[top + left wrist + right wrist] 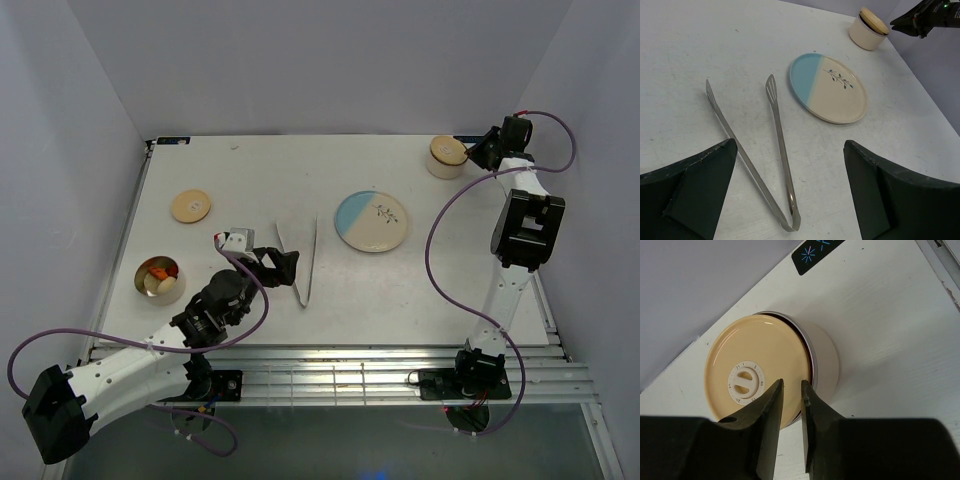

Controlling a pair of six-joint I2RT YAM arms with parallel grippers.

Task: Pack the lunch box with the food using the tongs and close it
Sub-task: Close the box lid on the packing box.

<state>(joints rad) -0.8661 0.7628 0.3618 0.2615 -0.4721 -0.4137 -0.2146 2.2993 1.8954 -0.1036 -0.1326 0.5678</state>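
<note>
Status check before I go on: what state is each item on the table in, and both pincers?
Left pincer: wide open, empty, over the tongs.
Right pincer: slightly open, empty, at the capped container.
Tongs: lying flat, arms spread.
Plate: empty.
Open container: uncovered, food inside.
Loose lid: flat on the table.
Capped container: cap on, sitting askew.

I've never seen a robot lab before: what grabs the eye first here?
Silver tongs lie in a V mid-table, the left gripper wide open by them. Right of them sits an empty blue-and-cream plate; at the far right corner the right gripper hovers by a lidded cream container.
</note>
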